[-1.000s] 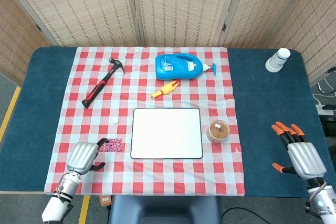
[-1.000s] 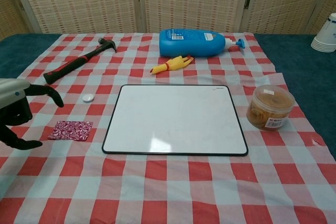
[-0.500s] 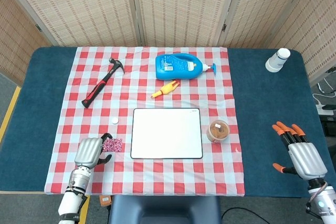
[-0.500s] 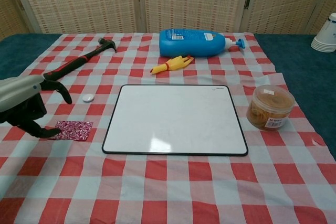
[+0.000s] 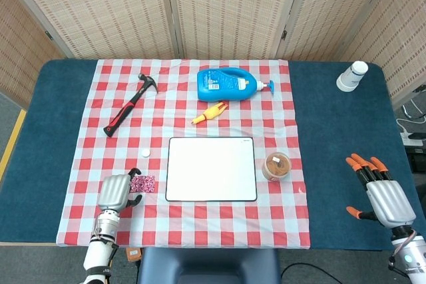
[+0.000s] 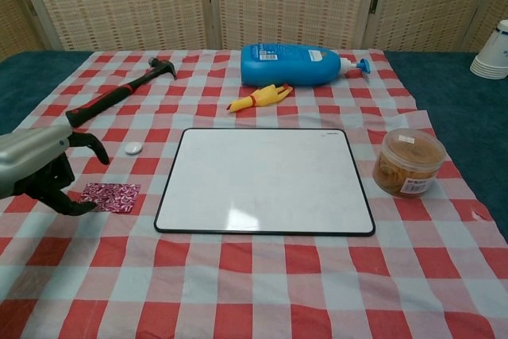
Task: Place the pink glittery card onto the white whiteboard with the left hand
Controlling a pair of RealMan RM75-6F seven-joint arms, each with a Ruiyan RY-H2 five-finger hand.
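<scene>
The left hand (image 6: 44, 171) has moved closer to the pink glittery card (image 6: 110, 196), and its lower fingertip is now just short of the card's near edge.

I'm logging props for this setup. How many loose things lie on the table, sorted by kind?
Tools: 1, the hammer
Bottles: 1, the blue bottle
Toys: 1, the rubber chicken
Boards: 1, the whiteboard
Cards: 1, the pink card
Tubs: 1, the round tub
Cup stacks: 1, the paper cups
Small white discs: 1, the disc
Total: 8
</scene>
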